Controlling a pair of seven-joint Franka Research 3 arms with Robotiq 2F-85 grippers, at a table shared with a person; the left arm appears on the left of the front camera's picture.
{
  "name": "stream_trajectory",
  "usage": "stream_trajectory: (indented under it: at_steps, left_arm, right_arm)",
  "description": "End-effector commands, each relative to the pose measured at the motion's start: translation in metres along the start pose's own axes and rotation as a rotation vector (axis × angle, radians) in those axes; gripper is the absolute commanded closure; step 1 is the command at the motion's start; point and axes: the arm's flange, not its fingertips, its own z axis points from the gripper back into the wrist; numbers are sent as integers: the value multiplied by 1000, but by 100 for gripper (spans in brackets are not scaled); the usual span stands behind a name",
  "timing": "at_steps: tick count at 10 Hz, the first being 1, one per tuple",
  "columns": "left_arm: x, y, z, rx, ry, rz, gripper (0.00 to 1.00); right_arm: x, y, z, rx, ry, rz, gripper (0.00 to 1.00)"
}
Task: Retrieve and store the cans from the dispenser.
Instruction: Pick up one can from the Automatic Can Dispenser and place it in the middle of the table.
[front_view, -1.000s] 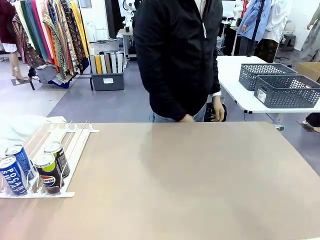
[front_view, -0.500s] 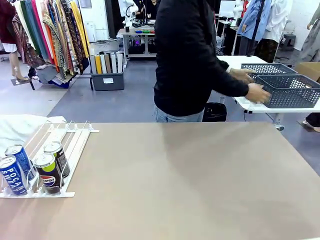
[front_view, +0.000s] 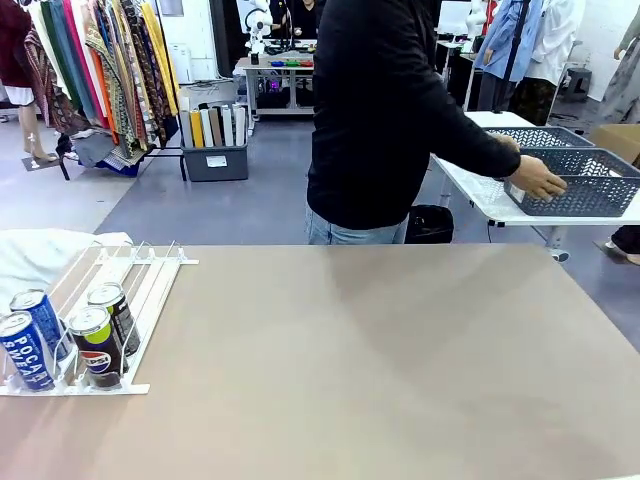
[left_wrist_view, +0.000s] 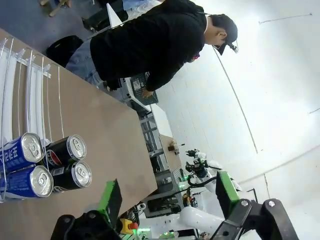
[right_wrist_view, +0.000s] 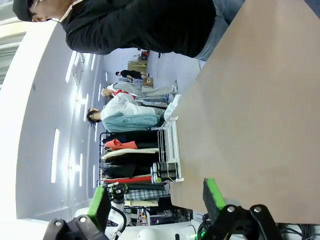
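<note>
The white wire dispenser slopes down at the table's left edge. Two blue Pocari Sweat cans and two black Pepsi cans stand at its low end behind the clear stoppers. In the left wrist view the same cans lie beyond my left gripper, which is open, apart from them and holding nothing. The dispenser's rails run away from the cans. My right gripper is open over the table, with the dispenser and its cans far off.
A person in a black top stands at the table's far side, turned right, one hand on a grey mesh basket on a white side table. The tan tabletop stretches right of the dispenser.
The person has turned away from the table and reached right to the grey basket on the side table. The cans and dispenser have not moved.
</note>
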Motion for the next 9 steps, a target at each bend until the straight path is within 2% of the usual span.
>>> stream_trajectory:
  at_steps: [1, 2, 3, 4, 6, 8, 9]
  left_arm:
    - [2, 0, 2, -5, 5, -16, 0]
    - [0, 0, 0, 0, 0, 0, 0]
    - [-9, -18, -16, 52, 162, -120, 0]
    - [-15, -37, -44, 228, 241, -168, 0]
    - [-29, -73, -108, 607, 517, -303, 0]
    - [-38, -81, -159, 922, 608, -367, 0]
    - [-45, -78, -177, 1057, 591, -398, 0]
  right_arm:
    - [-4, 0, 5, -12, 13, 8, 0]
    - [-4, 0, 5, -12, 13, 8, 0]
    - [-4, 0, 5, -12, 13, 8, 0]
    - [-4, 0, 5, -12, 13, 8, 0]
    - [-4, 0, 5, -12, 13, 8, 0]
    - [-4, 0, 5, -12, 13, 8, 0]
    - [-4, 0, 5, -12, 13, 8, 0]
